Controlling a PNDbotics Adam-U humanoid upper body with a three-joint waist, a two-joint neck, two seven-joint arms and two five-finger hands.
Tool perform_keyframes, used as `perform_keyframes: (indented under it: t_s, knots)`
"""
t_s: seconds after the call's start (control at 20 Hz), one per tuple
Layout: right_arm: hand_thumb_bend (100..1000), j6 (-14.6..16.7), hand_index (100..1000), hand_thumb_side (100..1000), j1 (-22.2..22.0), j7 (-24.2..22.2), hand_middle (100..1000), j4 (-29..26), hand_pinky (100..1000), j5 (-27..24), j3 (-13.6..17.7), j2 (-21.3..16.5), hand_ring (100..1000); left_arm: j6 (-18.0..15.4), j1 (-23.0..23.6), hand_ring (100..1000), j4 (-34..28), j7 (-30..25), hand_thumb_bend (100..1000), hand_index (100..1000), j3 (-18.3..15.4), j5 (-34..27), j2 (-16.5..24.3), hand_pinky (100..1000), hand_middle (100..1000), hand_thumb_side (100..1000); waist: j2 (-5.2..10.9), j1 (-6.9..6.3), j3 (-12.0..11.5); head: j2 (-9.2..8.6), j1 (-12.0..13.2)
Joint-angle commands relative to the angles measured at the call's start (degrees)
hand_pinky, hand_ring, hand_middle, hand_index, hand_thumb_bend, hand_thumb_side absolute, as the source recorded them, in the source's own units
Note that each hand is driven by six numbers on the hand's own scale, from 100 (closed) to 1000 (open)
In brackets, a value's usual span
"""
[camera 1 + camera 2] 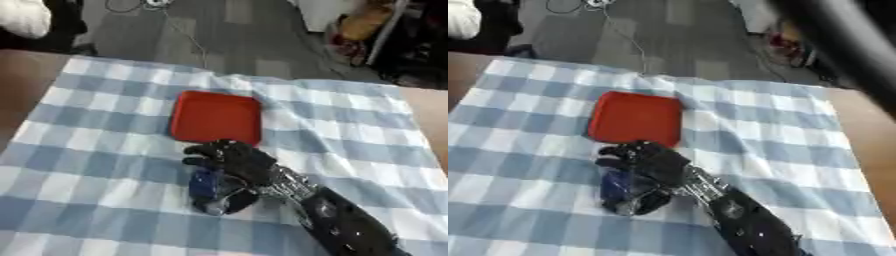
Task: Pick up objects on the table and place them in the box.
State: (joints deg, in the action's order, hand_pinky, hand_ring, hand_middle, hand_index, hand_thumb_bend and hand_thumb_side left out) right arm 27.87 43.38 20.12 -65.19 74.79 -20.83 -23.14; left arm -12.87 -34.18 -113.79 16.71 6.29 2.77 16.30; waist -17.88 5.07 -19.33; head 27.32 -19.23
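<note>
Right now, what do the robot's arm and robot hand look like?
Only one arm shows, coming in from the lower right. The forearm is black and shiny, dotted with small pale specks. At the wrist there is a silver metal section. The right robot hand is black, with chunky fingers and a thumb like a person's. I see no cables on it.

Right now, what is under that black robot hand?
A blue object lies on the checked cloth, with the right hand open around it. The hand covers most of it, so its shape is unclear.
</note>
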Motion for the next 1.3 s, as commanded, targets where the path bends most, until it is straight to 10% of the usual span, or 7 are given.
perform_keyframes:
  t_s: [0.05, 0.6, 0.95, 1.3]
  knots:
    - [369, 0.09, 916, 1000, 1.18, 0.64, 871, -0.14, 548, 0.85, 0.57, -0.19, 748, -0.23, -1.01, 840, -0.80, -0.13, 303, 875, -0.12, -0.15, 0.27, 831, 1000, 1000, 0.85, -0.21, -0.10, -0.92, -0.74]
    - [345, 0.66, 867, 1000, 0.53, 3.26, 747, 0.13, 161, 2.30, 0.12, 0.75, 584, -0.31, -1.07, 839, -0.80, -0.25, 303, 875, -0.07, -0.17, 0.33, 824, 1000, 1000, 0.95, -0.17, -0.04, -0.85, -0.17]
    - [287, -0.07, 824, 1000, 0.60, 6.34, 728, -0.40, 251, 4.15, 0.21, 0.69, 605, -0.31, -1.07, 839, -0.80, -0.28, 304, 875, -0.05, -0.15, 0.38, 820, 1000, 1000, 1.05, -0.11, 0.00, -0.67, 0.08]
    - [215, -0.87, 525, 1000, -0.59, 13.04, 398, -2.16, 100, 2.92, 0.00, -0.34, 294, -0.33, -1.14, 839, -0.80, -0.34, 304, 875, -0.03, -0.13, 0.40, 814, 1000, 1000, 1.08, -0.04, -0.03, -0.63, 0.19]
